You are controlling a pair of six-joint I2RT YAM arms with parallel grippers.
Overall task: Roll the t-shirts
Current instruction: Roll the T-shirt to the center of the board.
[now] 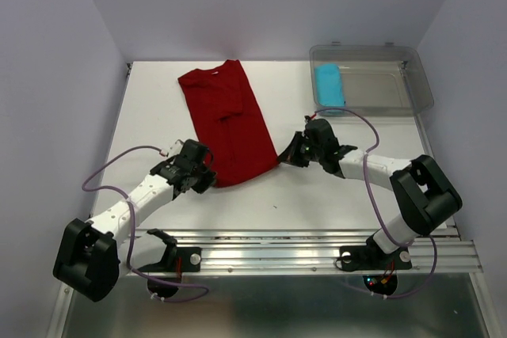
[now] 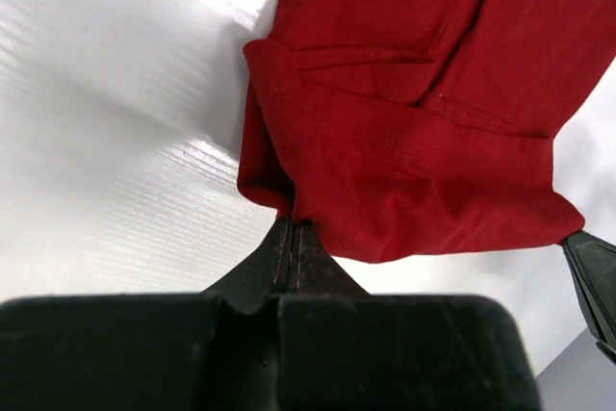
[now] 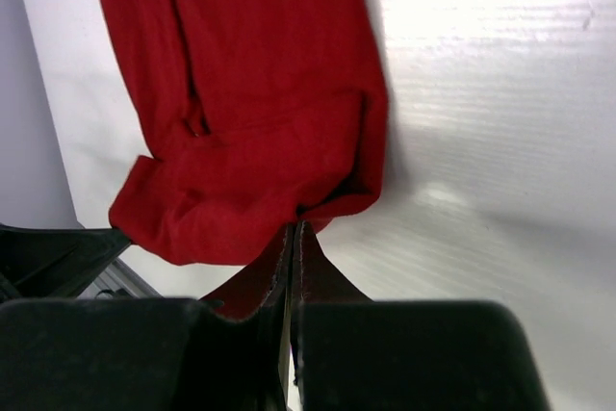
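Left end effector [image 1: 211, 181] and right end effector [image 1: 283, 157] pinch red t-shirt [image 1: 230, 120] hem; blue roll [image 1: 328, 85] lies in bin [image 1: 417, 89].

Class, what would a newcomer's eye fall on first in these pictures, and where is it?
The dark red t-shirt, folded into a long strip, lies in the middle of the white table. The left pincer and right pincer are each shut on a near corner of it. At the far right, a cyan-blue roll lies in a clear bin.

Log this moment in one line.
left gripper: shut on red t-shirt | right gripper: shut on red t-shirt | blue roll: in bin
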